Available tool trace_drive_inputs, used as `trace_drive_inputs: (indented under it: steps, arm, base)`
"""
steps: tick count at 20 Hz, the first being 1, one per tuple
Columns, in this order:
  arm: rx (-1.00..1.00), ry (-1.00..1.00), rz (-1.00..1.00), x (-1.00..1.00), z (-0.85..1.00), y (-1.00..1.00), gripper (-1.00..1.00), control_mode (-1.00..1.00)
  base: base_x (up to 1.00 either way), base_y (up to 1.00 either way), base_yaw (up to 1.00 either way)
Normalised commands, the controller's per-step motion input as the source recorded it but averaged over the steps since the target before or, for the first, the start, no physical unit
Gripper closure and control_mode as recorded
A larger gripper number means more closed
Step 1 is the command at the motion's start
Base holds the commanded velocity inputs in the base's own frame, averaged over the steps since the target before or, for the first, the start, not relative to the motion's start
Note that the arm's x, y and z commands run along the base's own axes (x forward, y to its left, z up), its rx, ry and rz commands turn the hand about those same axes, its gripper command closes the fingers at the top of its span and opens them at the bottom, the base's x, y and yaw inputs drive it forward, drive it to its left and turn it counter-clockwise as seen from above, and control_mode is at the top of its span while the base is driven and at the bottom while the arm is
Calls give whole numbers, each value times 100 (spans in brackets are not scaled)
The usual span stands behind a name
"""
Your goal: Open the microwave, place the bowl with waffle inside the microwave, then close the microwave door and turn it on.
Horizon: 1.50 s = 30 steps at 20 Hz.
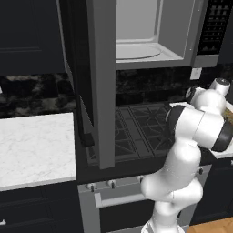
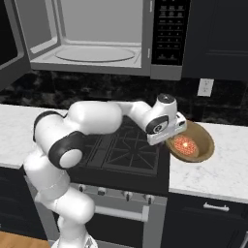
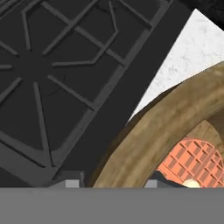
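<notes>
Microwave door (image 1: 98, 82) swung wide, cavity free. Jaws (image 2: 169, 140) down at the near rim of the bowl with waffle (image 2: 193, 141), resting on the tabletop (image 2: 227, 169) beside the stove (image 2: 121, 150). Gap between jaws: cannot tell. Straddle the rim wall squarely, pinch firmly, lift level, clear of the grates.

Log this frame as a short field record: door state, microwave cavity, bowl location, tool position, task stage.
microwave door: swung wide open
microwave: cavity shows a bare turntable, nothing on it
bowl with waffle: on the white counter right of the stove, waffle inside
tool: at the bowl's near rim, low over it; fingertips barely visible in the hand view, grasp cannot be confirmed
stage: door opened, bowl not yet inside
</notes>
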Motion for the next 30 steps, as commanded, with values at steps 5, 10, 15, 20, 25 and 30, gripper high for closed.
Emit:
trace_drive_inputs:
  steps: [5, 10, 15, 20, 25, 30]
  arm:
    - [-24, -10, 54, -40, 75, 89, 100, -100]
    - [-12, 9, 30, -26, 16, 39, 100, -100]
    - [-2, 1, 5, 0, -1, 11, 100, -100]
    - [0, 3, 19, -4, 24, 47, 100, -100]
    - [0, 0, 22, -13, 74, 63, 100, -100]
    - [-2, 0, 18, -22, 89, 65, 100, -100]
  base:
    - [0, 0, 0]
    - [0, 0, 0]
    - [0, 0, 0]
    - [0, 0, 0]
    - [0, 0, 0]
    - [0, 0, 0]
